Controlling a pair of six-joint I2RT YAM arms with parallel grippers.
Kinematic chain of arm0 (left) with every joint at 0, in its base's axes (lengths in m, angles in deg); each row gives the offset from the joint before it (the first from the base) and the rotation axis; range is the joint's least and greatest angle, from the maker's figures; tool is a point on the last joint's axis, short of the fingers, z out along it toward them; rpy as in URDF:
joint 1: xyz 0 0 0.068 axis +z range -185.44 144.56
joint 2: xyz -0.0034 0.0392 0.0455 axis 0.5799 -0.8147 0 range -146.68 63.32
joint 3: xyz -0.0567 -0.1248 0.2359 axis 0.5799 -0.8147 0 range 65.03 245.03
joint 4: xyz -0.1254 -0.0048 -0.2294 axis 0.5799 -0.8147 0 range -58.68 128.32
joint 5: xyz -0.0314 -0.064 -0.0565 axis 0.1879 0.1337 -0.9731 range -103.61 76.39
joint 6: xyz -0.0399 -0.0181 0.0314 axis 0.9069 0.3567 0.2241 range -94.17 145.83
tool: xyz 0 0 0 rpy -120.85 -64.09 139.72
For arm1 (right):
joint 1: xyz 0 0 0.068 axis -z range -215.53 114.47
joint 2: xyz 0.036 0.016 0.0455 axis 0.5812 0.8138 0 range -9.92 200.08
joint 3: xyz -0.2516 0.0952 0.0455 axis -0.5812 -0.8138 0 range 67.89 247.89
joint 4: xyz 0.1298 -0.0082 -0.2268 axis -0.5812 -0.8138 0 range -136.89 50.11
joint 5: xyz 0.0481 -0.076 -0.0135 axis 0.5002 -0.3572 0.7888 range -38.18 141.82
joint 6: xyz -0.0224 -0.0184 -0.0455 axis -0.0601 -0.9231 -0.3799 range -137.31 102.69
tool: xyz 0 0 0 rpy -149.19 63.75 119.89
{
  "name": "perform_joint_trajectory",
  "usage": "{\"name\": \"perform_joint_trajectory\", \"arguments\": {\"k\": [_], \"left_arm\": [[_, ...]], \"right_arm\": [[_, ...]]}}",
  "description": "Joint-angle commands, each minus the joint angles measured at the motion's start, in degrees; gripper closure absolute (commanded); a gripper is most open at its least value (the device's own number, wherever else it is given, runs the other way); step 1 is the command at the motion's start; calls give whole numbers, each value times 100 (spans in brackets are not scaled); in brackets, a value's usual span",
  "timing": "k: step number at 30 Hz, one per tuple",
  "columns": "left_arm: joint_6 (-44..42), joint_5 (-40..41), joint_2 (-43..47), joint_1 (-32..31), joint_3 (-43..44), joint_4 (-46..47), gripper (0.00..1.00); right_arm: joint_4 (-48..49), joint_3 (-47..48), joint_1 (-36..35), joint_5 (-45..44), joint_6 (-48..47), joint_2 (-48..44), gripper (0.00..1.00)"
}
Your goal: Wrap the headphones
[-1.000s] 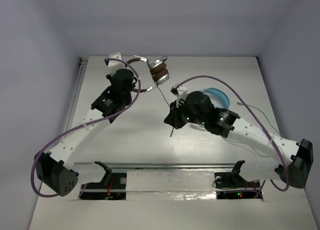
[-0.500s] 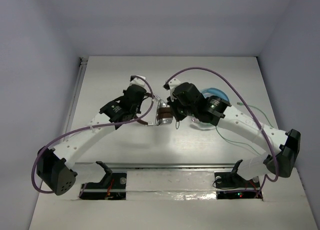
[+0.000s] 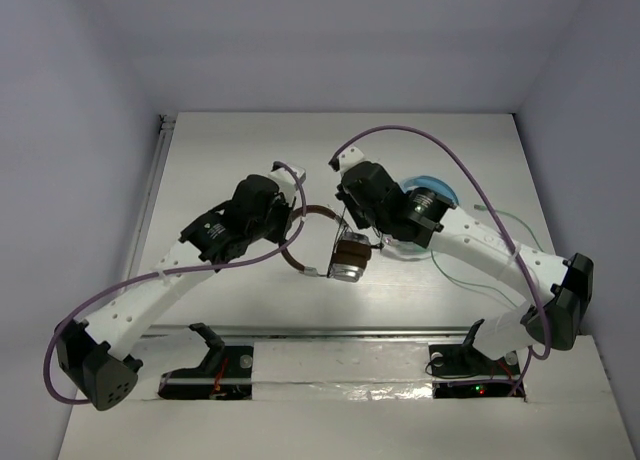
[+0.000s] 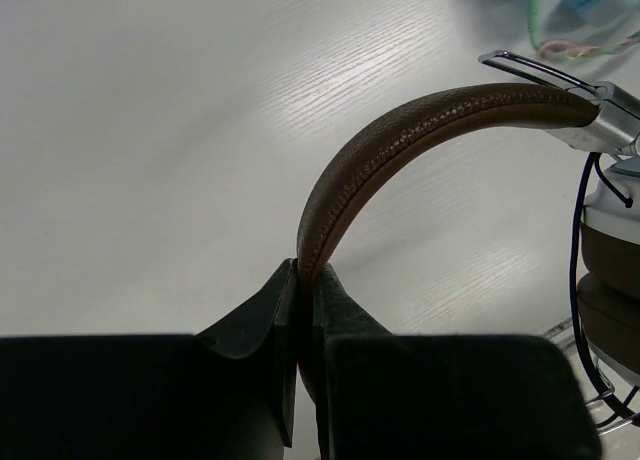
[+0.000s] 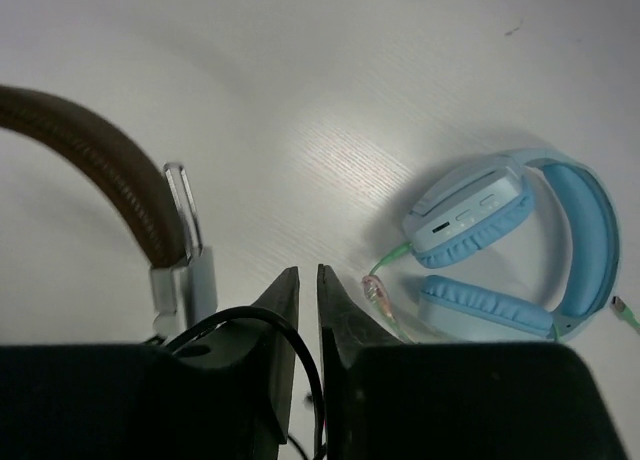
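The headphones [image 3: 347, 259] have a brown headband [image 4: 400, 130], brown pads and silver cups [image 4: 612, 208], and sit mid-table between the arms. My left gripper [image 4: 305, 272] is shut on the headband's middle; from above it [image 3: 289, 218] is left of the cups. My right gripper [image 5: 308, 277] is above the cups, and from above it [image 3: 362, 236] sits at their top edge. Its jaws stand a narrow gap apart. The thin black cable [image 5: 255, 322] loops over its left finger and runs down into that gap.
Light blue headphones [image 3: 432, 194] with a green cable [image 3: 508, 220] lie right of my right wrist; a twisted bunch of the cable shows just beyond my right fingertips. Grey walls close in the table on three sides. Rails run along the near edge.
Both arms brought the headphones from the back of the table toward the near middle. The right jaws, shut before, have parted a little.
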Motion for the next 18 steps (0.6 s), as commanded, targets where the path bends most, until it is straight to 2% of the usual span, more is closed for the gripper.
{"name": "perform_joint_trajectory", "arguments": {"k": [1,2,4,6,10,12,15,16,18], "left_arm": [[-52,-577,284,-22,26,164,100],[-25,-586,336,-22,26,173,100],[80,-769,415,170,52,199,100],[142,-1182,477,233,18,339,100],[186,-1499,548,452,8,410,100],[221,-1832,635,531,52,602,100],[308,-2448,741,706,87,892,100],[326,-2545,758,777,105,946,100],[588,-2598,802,1039,158,1164,100]], "right_arm": [[607,-50,-27,-690,-157,-38,81],[773,-180,25,-830,-139,-30,77],[915,-304,139,-1059,-52,-12,76],[1178,-514,385,-929,1,-82,71],[1609,-823,755,292,116,-293,63],[1846,-920,938,626,186,-389,57],[2311,-1174,1185,1609,396,-548,48],[2426,-1262,1308,2099,519,-618,48],[2900,-1587,1378,2506,608,-697,47]]}}
